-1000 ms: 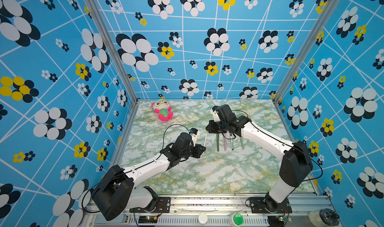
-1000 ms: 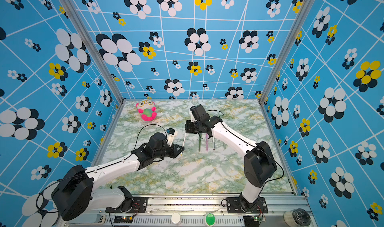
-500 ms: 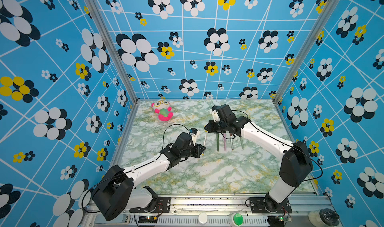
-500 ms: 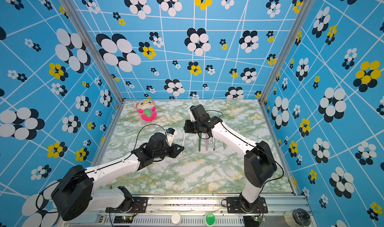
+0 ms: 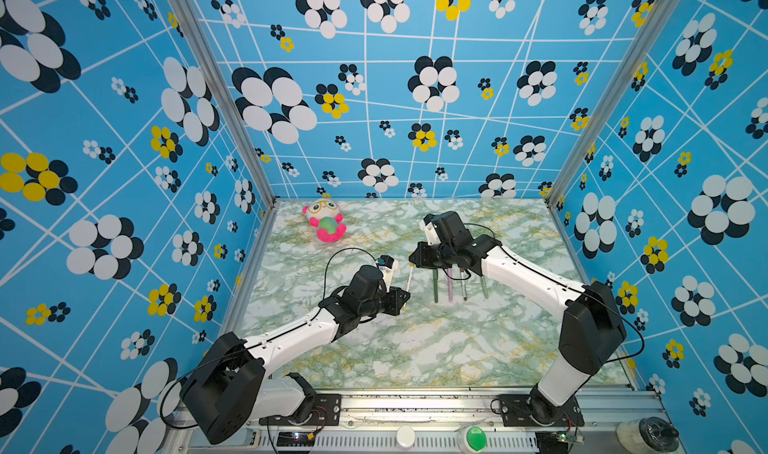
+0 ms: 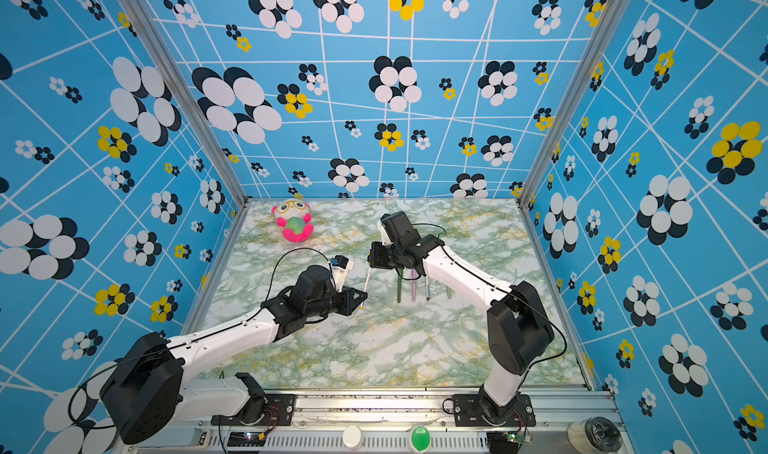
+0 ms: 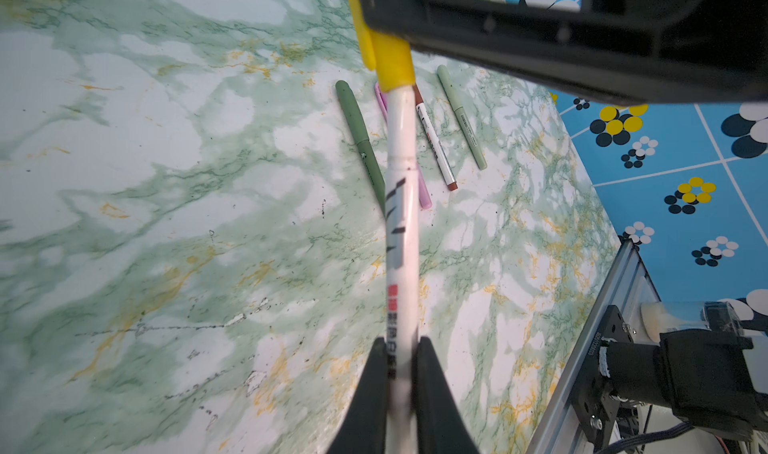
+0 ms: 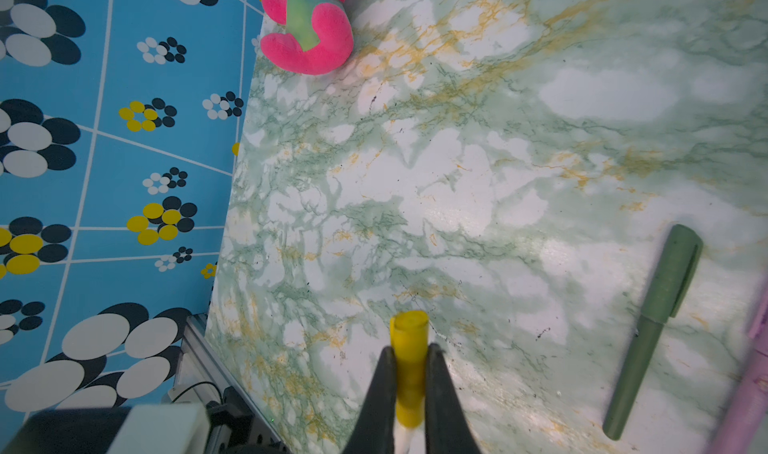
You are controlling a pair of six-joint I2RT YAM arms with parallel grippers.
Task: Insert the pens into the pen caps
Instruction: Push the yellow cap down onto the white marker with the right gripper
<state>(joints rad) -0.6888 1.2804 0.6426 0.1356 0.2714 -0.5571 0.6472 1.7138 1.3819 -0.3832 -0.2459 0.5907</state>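
Above the marbled surface (image 5: 415, 348), left pincer (image 7: 397, 348) clamps the white pen (image 7: 401, 206); right pincer (image 8: 409, 352) clamps the yellow cap (image 8: 410, 331) on its end.

In both top views the plush toy (image 5: 325, 223) (image 6: 294, 225) lies on the table (image 5: 415, 348) (image 6: 374, 348), in the upper left of its surface, close to its far edge. Around mid-frame the held pen (image 5: 409, 283) (image 6: 366, 283) runs up from the left gripper (image 5: 401, 302) (image 6: 360, 302) to the right gripper (image 5: 412, 260) (image 6: 370, 260), its upper end in the cap (image 7: 392, 67). Just right of it, a row of four pens (image 5: 449, 285) (image 6: 413, 285) lies side by side on the table, their upper ends under the right arm (image 5: 519, 277) (image 6: 457, 273).
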